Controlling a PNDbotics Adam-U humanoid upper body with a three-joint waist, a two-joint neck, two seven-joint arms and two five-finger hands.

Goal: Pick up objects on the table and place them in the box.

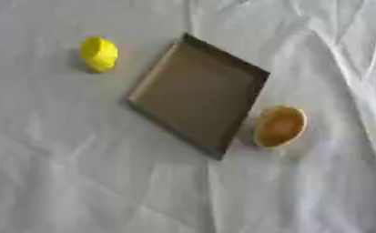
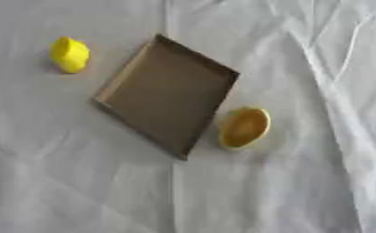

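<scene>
Across the counter (image 1: 55,173) lies wrinkled white cloth; at centre sits a shallow brown box (image 1: 197,93), empty, turned like a diamond; just beside its right edge rests an orange oval piece (image 1: 280,126); well left, a waxy yellow lemon-shaped piece (image 1: 99,54); no robot hand shows; rounded shapes may roll on creases

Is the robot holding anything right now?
Nothing is held: no robot hand is in view. The yellow lemon and orange oval object lie on the cloth beside the brown box.
</scene>
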